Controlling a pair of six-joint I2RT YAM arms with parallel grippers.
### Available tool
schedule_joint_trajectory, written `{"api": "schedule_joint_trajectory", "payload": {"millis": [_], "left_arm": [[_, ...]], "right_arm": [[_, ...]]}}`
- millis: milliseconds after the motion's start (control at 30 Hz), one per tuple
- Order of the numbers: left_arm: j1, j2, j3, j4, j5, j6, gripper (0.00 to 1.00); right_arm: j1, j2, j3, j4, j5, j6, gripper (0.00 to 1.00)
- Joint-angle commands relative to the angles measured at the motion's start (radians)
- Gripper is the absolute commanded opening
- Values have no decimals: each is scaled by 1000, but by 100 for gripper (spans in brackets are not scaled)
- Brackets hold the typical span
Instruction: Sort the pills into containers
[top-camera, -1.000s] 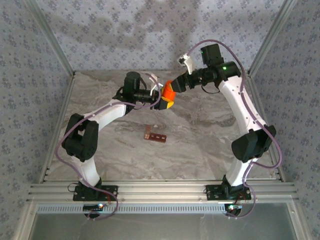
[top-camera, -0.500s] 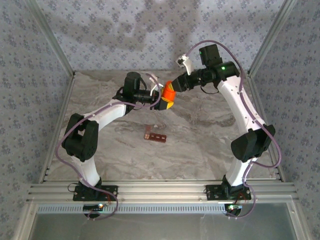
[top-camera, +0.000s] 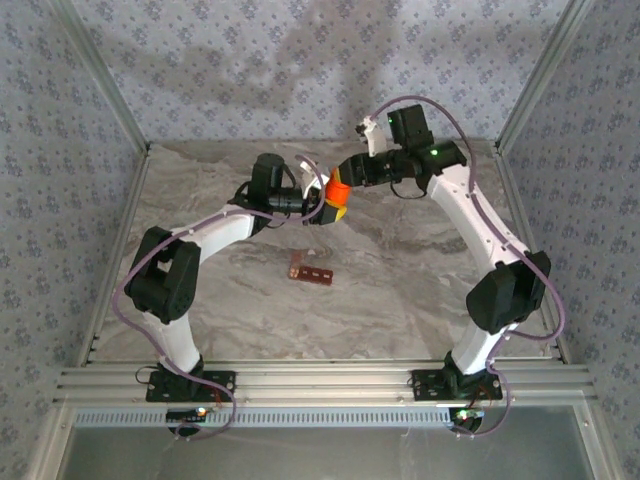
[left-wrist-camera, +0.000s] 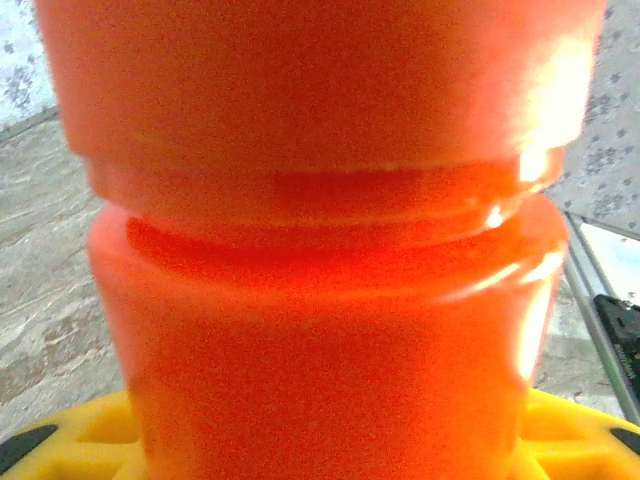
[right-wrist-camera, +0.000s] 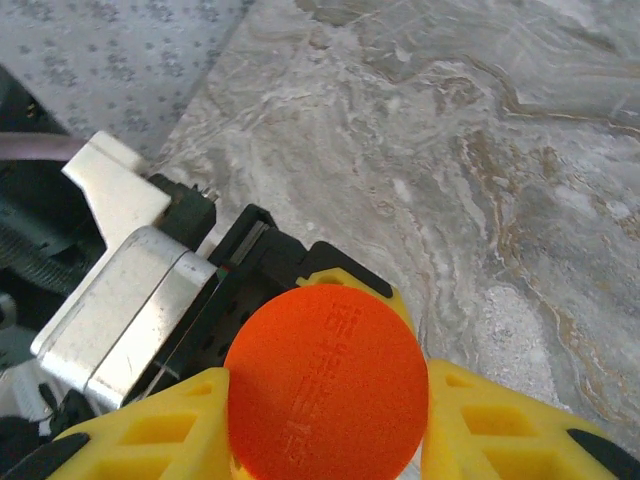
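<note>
Top: L gripper (top-camera: 326, 207) and R gripper (top-camera: 346, 176) met at far-centre of table (top-camera: 420, 290), both pinching the orange bottle (top-camera: 338, 189). Container (top-camera: 309, 271) lay mid-table, nearer the bases, well apart from both. L wrist: bottle body v. close, yellow fingers (left-wrist-camera: 80, 435) either side. R wrist: round cap (right-wrist-camera: 325, 395) clamped btwn yellow fingers.

We see two white arms, the left arm (top-camera: 215, 230) and the right arm (top-camera: 483, 225), with black joints, thin purple cables (top-camera: 117, 300) looping alongside and a green light (top-camera: 434, 152). The right gripper (right-wrist-camera: 325, 400) has yellow, hollowed fingers (right-wrist-camera: 165, 425).
</note>
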Motion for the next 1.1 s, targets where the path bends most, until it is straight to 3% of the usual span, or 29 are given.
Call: {"api": "schedule_joint_trajectory", "payload": {"millis": [0,300,700,1067], "left_arm": [[-31,-76,25,129,1,40,0],[-32,-62,24,158,-6,18,0],[-17,-37,7,188,-5,-13,0],[4,-30,11,182,19,-22,0]], "right_arm": [[44,-4,-59,5,103,109,39],[55,-42,-116,63,133,153,41],[15,-55,-45,41,78,130,52],[-49,-150,-74,95,-44,64,78]]}}
